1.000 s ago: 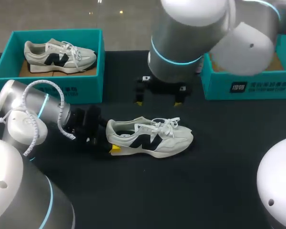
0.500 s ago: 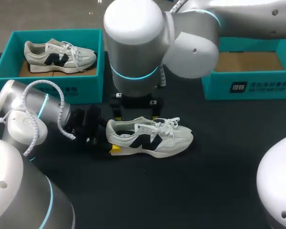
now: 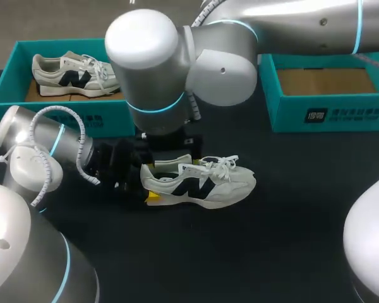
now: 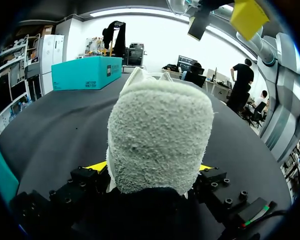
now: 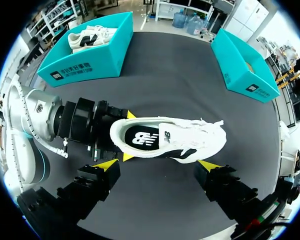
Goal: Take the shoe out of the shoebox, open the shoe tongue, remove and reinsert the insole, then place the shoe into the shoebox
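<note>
Step 1 looks done: the white-and-black mesh sneaker lies on the black table, heel clamped by the left gripper; the right gripper hangs above, fingers apart. The other 3 steps remain.

The right arm has swung in over the bench from the far side. Its gripper, a second ago well behind the shoe, has come down close above the heel half, so the shoe now lies just ahead of it.
</note>
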Robot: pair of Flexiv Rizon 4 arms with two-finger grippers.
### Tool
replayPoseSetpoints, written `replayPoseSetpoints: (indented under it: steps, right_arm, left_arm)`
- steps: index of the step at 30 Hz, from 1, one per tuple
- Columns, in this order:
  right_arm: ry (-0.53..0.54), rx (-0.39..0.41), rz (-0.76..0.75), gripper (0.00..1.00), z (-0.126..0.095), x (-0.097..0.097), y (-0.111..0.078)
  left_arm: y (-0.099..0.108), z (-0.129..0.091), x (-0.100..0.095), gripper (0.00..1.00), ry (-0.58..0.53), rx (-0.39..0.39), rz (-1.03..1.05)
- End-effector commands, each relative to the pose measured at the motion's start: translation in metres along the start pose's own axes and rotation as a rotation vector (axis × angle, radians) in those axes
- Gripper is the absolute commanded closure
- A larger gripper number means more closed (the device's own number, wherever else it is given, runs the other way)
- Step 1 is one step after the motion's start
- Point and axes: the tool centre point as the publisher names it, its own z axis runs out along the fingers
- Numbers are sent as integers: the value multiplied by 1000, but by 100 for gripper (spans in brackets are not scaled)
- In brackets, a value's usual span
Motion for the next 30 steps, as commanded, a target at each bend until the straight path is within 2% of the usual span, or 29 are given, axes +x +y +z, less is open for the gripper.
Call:
replayPoseSetpoints:
  steps: [1, 6, 9, 17, 23, 30]
  right_arm:
    - [-44, -16, 40, 0, 0, 7, -7]
    - [-44, -16, 40, 0, 0, 7, -7]
    - [-18, -11, 70, 0, 17, 3, 0]
    - [-71, 17, 104, 0, 50, -13, 15]
    - [-112, 40, 109, 0, 70, -19, 19]
    - [-152, 45, 120, 0, 85, -21, 19]
  left_arm:
    - [2, 1, -2, 100, 0, -4, -1]
    - [2, 1, -2, 100, 0, -4, -1]
    - [2, 1, -2, 100, 0, -4, -1]
    - [2, 1, -2, 100, 0, -4, -1]
    - [2, 1, -2, 100, 0, -4, -1]
    - [2, 1, -2, 100, 0, -4, -1]
